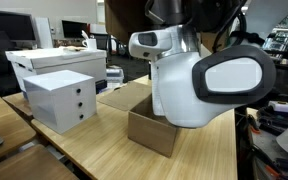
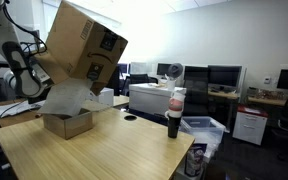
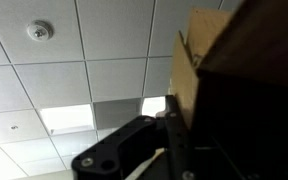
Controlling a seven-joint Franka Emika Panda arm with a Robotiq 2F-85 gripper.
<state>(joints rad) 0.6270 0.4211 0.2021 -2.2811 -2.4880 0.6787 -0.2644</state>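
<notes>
Closest to the camera is the fat white arm (image 1: pixel 199 85), filling the 3 o'clock side of an exterior view. My gripper (image 3: pixel 176 135) is pinched tight on an edge of the big cardboard box (image 2: pixel 84 48). I think a thin edge is the only part it can grab. That box hangs high in the air, tipped on one corner, at 11 o'clock above the worktop (image 2: pixel 114 150). The wrist view looks up at the ceiling (image 3: pixel 44 70), so the wrist must be turned up to hold it. At 6 o'clock under it sits a small open box (image 2: pixel 66 124). Something white (image 2: pixel 64 100) reaches between them; I cannot tell what. White drawers (image 1: pixel 62 100) stand at its 9 o'clock, not touching. A tall stack of cups (image 2: pixel 174 112) stands at 3 o'clock, out of the way
</notes>
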